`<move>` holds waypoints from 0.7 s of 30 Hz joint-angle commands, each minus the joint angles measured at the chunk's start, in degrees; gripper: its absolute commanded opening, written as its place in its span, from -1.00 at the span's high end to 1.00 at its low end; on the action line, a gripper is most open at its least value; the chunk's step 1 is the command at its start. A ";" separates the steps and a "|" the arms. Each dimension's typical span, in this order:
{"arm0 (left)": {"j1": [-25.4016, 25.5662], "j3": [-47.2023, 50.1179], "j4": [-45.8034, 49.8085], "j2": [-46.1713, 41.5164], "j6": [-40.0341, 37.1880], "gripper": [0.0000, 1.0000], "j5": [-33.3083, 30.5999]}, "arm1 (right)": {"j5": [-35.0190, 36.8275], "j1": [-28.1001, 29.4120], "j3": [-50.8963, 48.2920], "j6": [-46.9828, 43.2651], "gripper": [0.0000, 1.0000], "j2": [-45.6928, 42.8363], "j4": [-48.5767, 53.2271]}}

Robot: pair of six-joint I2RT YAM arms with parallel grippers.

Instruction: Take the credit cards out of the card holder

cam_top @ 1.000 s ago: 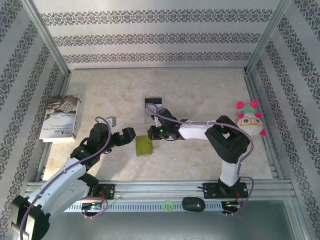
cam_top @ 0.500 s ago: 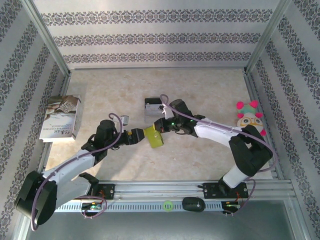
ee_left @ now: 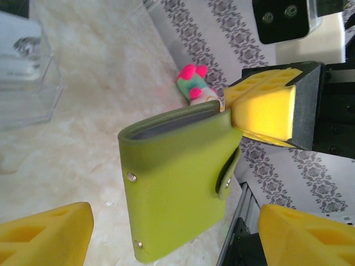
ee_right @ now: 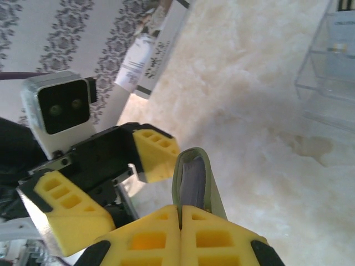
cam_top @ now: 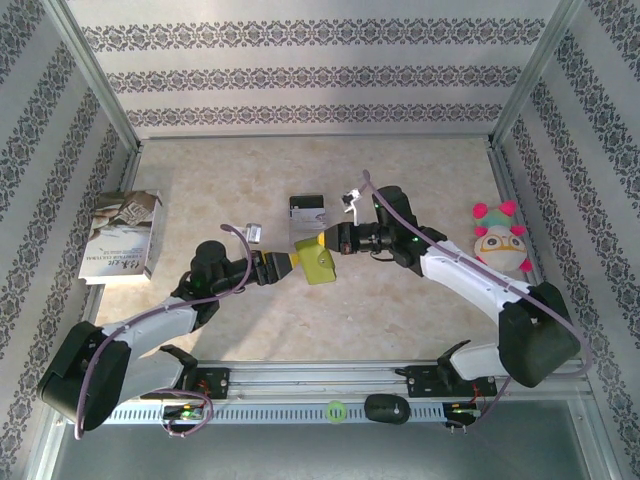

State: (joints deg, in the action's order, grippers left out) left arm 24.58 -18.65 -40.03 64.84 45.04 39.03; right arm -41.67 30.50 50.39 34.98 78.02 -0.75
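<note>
Our left gripper (cam_top: 293, 263) sits just left of the table's centre with its yellow fingers spread wide. They stand on either side of the card holder (cam_top: 320, 268) without touching it. From that gripper, the holder lies at about 3 o'clock. It is a yellow-green bifold, folded shut, with a snap strap (ee_left: 226, 172) wrapped over its free edge and two metal studs (ee_left: 131, 177) on its cover. A grey layer (ee_left: 166, 126) shows between the covers, and we cannot tell whether it is the credit cards.

At about 1 o'clock from the holder we see the right gripper (cam_top: 322, 243). Its jaws are pressed together on the holder's upper edge and pinch it between the yellow pads.

Further out, at 12 o'clock from the holder, a clear plastic stand (cam_top: 307, 210) with a dark top rests on the marbled table (cam_top: 400, 180). A printed booklet (cam_top: 122, 235) lies well apart at 9 o'clock by the left wall. A plush toy (cam_top: 500, 240) with pink tufts sits at 3 o'clock near the right wall.
</note>
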 commanded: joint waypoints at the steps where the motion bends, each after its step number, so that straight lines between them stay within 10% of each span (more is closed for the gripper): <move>1: -0.61 0.01 -5.98 -2.50 -1.14 -0.58 1.66 | -5.19 -0.18 1.52 3.81 1.00 -2.53 -3.43; 13: -0.58 -0.07 -18.80 -2.50 6.17 -0.27 6.21 | -8.95 1.75 3.87 16.05 1.00 -0.84 -17.69; 18: -0.50 -0.25 -17.29 -4.48 6.89 0.49 5.95 | -8.78 2.10 4.60 17.11 1.00 1.02 -18.40; 21: -0.33 -0.31 -17.51 -5.29 7.52 0.11 5.52 | -8.59 2.37 4.08 18.53 1.00 2.17 -20.23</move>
State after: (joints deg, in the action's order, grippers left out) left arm 23.62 -18.52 -51.90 61.58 51.24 41.76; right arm -50.06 31.73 53.65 51.44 78.41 -16.84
